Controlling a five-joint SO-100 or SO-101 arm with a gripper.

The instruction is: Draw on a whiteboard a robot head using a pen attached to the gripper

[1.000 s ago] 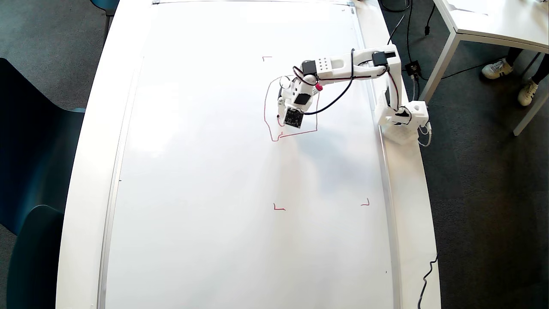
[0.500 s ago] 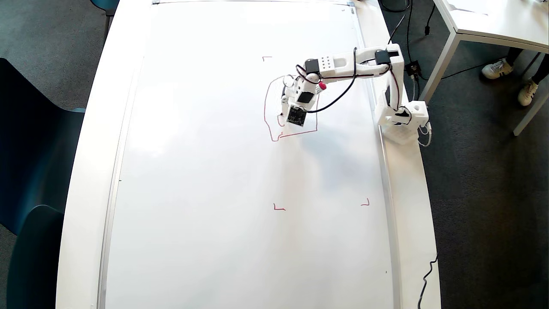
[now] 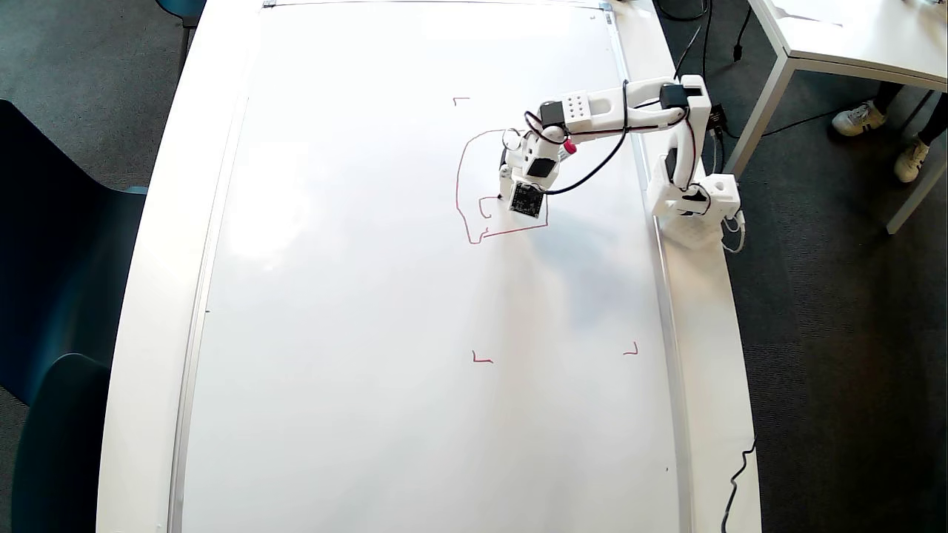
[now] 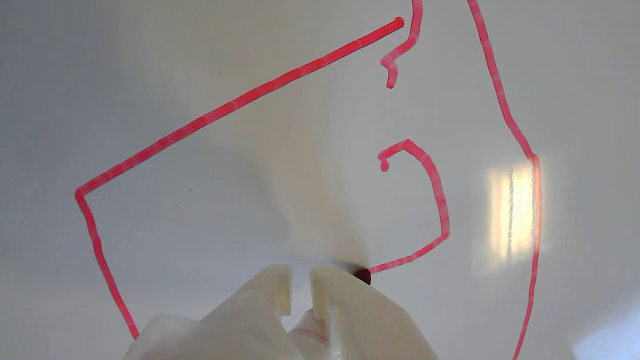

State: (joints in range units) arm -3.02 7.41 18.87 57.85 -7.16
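The dark tip of the slim white marker pen touches the glossy white whiteboard at the end of a small hooked stroke inside the unfinished red outline of the robot head. The stroke trails to the right of the white printed gripper in the wrist view. The jaws sit close on the pen barrel. The overhead view alone shows the red cap and most of the outline; the wrist view alone shows tip contact.
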